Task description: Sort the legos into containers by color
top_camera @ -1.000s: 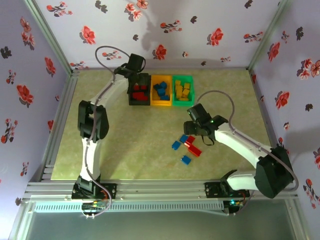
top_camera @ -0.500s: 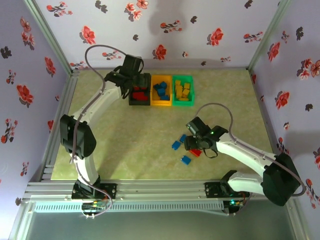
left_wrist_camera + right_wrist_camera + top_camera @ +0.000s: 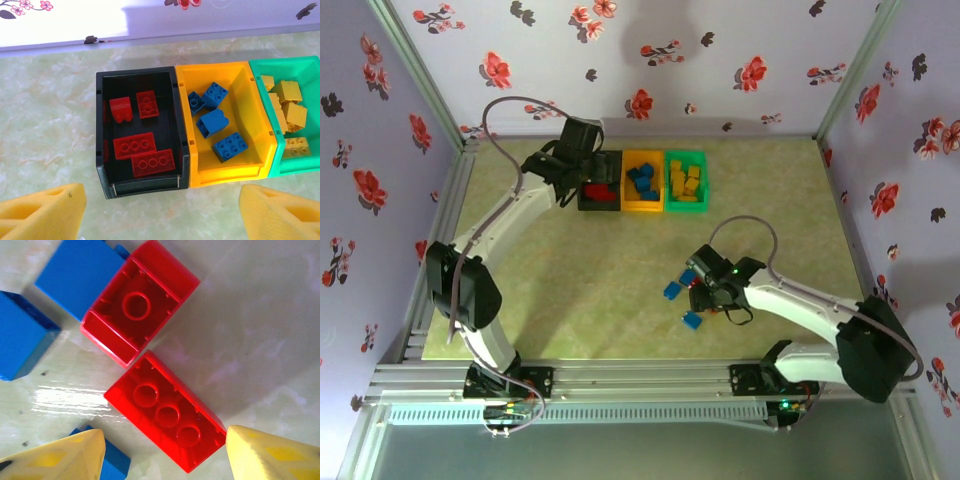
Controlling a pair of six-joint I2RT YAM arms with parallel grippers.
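Green-beige marbled tabletop (image 3: 580, 290): matt w/ glossy patches; forms floor of booth.
Walls (image 3: 720, 60): pale lilac sheet, red and black flower print; on 9, 12 and 3 o'clock sides.
Frame (image 3: 420, 250): bare alu. rails along table edges and up corners.
Bins: row of 3 at 12 o'clock end of table, touching side to side. From 9 to 3 o'clock: black bin (image 3: 102, 150), orange bin (image 3: 225, 172), green bin (image 3: 295, 169).
Contents: black = 4 red bricks (image 3: 135, 146); orange = 4 blue bricks (image 3: 212, 122); green = yellow bricks (image 3: 290, 112), piled, qty unclear.
Loose legos: cluster on table approx. 5 o'clock of centre, well apart from bins.
Loose reds: red 3-tube brick (image 3: 165, 415), hollow side up; upturned red brick (image 3: 137, 307), hollow side up, just beside it at 11 o'clock.
Loose blues: loose blue bricks (image 3: 80, 272), 3 seen in right wrist view, at 7, 9 and 11 o'clock of the reds.
Left claw (image 3: 160, 210): jaws wide apart, empty, touching nothing; hangs above 6 o'clock side of black and orange bins.
Right claw (image 3: 165, 435): jaws apart, low over cluster, straddling red 3-tube brick; yellow pads (image 3: 270, 455) either side. One pad tip just beside brick corner, contact cannot tell; not clamped.
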